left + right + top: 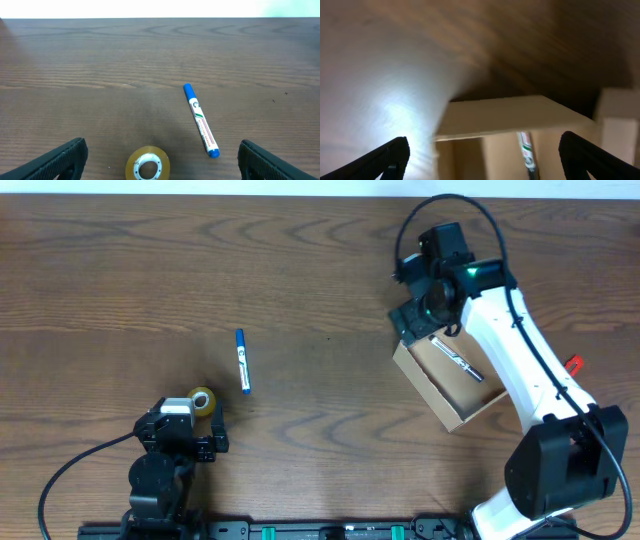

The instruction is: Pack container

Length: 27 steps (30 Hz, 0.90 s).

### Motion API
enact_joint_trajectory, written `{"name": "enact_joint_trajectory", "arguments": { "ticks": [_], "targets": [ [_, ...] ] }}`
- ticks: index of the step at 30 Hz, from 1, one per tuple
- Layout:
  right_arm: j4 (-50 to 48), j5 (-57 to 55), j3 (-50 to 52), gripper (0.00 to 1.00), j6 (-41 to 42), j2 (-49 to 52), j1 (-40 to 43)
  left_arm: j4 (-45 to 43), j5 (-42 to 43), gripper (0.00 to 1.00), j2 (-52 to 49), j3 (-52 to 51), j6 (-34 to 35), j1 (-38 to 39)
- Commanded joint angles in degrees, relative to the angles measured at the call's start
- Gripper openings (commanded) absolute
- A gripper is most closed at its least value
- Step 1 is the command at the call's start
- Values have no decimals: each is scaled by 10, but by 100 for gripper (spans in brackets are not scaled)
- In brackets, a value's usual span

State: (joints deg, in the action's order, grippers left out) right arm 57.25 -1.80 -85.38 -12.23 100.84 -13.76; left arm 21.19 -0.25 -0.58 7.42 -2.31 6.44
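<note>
The tan cardboard container [455,402] lies open at the right of the table with a marker [457,359] lying inside it. My right gripper [418,308] hovers over its upper left end, jaws open and empty. In the right wrist view the box's flap [505,116] and the marker inside [526,152] show between my open fingers [482,160]. A blue marker [242,361] lies on the table left of centre; it also shows in the left wrist view [200,120]. My left gripper [159,159] is open and empty, just short of a roll of clear tape [147,163].
The tape roll [203,400] sits right beside the left gripper [180,425] at the front left. A small red object [574,364] lies at the right edge beyond the right arm. The wooden table [320,270] stretches bare behind.
</note>
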Motion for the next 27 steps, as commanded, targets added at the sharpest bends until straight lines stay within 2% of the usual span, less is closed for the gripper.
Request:
{"name": "enact_joint_trajectory", "arguments": {
  "ticks": [1, 4, 18, 27],
  "targets": [
    [-7, -45, 3, 87, 129, 1, 22, 2, -4, 95, 4, -10, 6, 0],
    [-10, -54, 3, 82, 170, 0, 28, 2, -4, 95, 4, -10, 6, 0],
    [45, -63, 3, 75, 298, -50, 27, 2, -4, 95, 4, -10, 6, 0],
    [104, -61, 14, 50, 375, -96, 27, 2, -4, 95, 4, -10, 6, 0]
  ]
}}
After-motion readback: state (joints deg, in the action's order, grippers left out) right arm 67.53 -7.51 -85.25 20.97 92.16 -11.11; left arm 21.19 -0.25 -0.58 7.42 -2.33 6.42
